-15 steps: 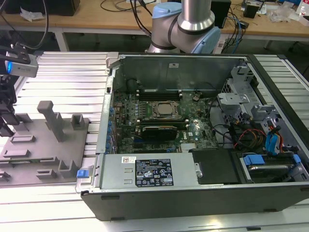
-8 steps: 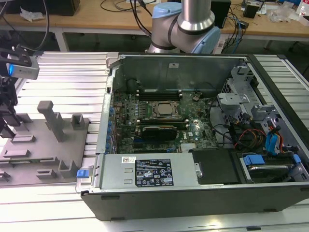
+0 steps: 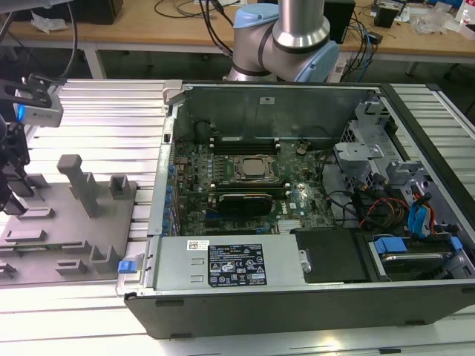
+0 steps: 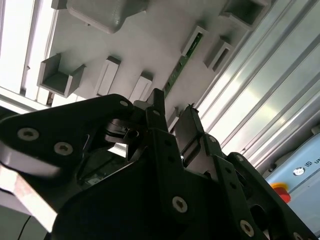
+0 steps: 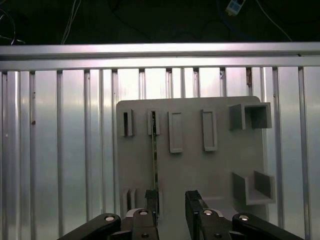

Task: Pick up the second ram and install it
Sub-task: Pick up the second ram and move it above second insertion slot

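My gripper [image 5: 172,196] hangs spread open and empty above the grey moulded fixture plate [image 5: 200,170], with bare plate showing between its two black fingers [image 5: 151,202]. The second ram [image 5: 154,155], a long, thin dark-green circuit-board stick, stands on edge in the plate's narrow holders. In both wrist views it runs away from my fingertips in a straight line [image 4: 181,62].

I judge this to be the pick-up step, in the approach: nothing is grasped and the stick is not yet lifted. In the first wrist view the stick lines up with one finger, not with the gap, so a clean grasp calls for shifting sideways until the thin board sits between the jaws, then closing on its flat faces without tilting it.

In the exterior view the plate [image 3: 44,237] rests on the ribbed aluminium table [image 3: 111,111] at that view's left, close beside the open black computer case [image 3: 297,311]
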Controlling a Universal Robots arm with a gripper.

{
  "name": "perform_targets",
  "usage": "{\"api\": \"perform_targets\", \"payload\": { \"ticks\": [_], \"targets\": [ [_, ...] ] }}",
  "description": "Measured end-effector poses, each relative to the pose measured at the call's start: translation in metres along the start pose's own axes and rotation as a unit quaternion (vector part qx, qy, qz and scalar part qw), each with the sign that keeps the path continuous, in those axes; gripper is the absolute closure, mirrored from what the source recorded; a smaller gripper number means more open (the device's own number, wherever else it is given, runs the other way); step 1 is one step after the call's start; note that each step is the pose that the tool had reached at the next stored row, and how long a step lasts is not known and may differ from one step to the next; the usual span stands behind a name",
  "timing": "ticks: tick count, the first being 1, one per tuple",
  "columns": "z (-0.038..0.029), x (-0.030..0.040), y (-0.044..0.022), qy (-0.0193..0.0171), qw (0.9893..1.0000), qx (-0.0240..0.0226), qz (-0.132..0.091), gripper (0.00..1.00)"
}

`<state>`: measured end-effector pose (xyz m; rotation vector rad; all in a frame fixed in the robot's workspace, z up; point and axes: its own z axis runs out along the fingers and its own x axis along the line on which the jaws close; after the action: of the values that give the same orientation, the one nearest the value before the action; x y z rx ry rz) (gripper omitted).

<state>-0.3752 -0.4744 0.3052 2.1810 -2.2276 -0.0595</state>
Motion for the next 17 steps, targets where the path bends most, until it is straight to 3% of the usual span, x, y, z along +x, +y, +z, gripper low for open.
{"api": "perform_targets", "payload": {
  "ticks": [12,17],
  "targets": [
    [0.0149,0.0003,-0.0005,0.0000,1.0000,-0.0001,0.000,0.64],
    [0.0201,0.0085,-0.0004,0.0000,1.0000,0.0000,0.000,0.64]
  ]
}}
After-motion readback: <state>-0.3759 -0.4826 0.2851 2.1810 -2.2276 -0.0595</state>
